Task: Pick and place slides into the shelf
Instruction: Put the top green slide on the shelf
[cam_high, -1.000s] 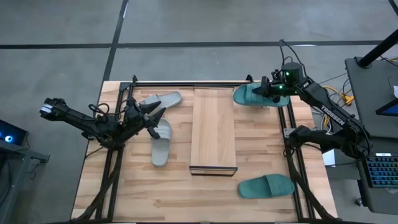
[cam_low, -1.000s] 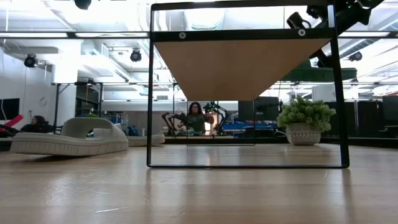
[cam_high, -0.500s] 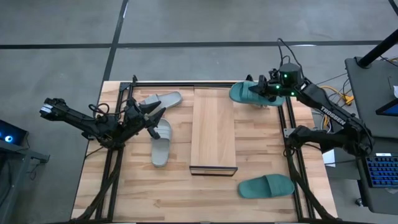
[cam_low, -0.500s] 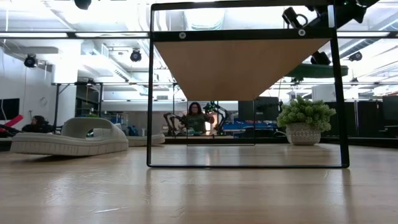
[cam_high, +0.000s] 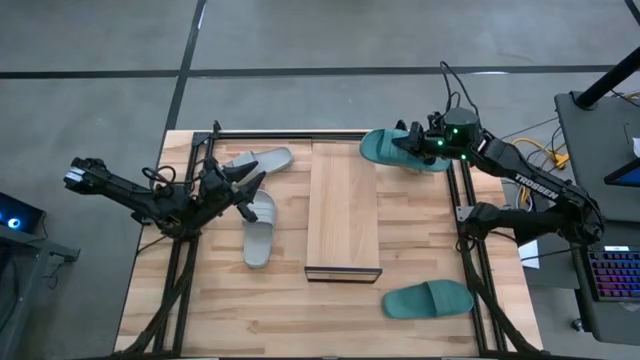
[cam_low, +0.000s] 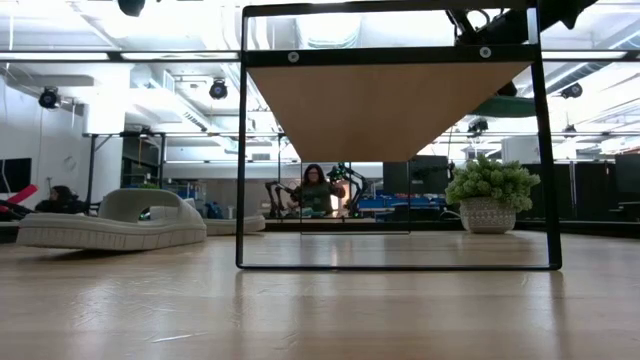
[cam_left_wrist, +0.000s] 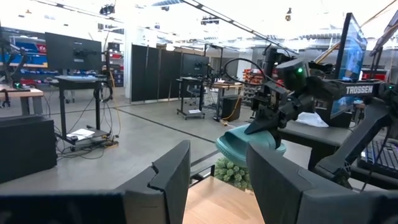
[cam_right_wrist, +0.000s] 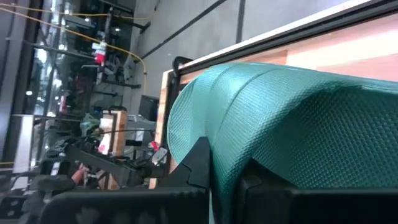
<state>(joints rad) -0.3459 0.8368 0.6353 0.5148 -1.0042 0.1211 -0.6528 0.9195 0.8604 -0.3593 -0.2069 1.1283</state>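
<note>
A: Left side first. Where is the left gripper (cam_high: 252, 195)?

B: Over the worktop (cam_high: 200, 310), left of the shelf (cam_high: 343, 210), jaws partly apart and holding nothing. Just beside it lies one grey slide (cam_high: 259, 229), long axis running from the far edge to the near edge. The second grey slide (cam_high: 256, 160) lies near the far left corner, long axis roughly along the worktop's width, slightly angled.

A: And the shelf?

B: Light-wood plank in the centre, long axis far-to-near, dark frame edge at the near end. Nothing rests on it.

A: Right side?

B: The right gripper (cam_high: 412, 147) is at the far end, its jaws closed on the held teal slide (cam_high: 385, 148). The slide is lifted off the worktop; its long axis lies across the width, the free end pointing left and overlapping the shelf's far right corner. The jaws pinch it near its middle; in the right wrist view the teal strap (cam_right_wrist: 267, 118) arches directly over the dark fingers (cam_right_wrist: 199, 165).

A: Fourth one?

B: The other teal slide (cam_high: 429, 298) lies flat near the right front, long axis across the width, well apart from both grippers.
</note>
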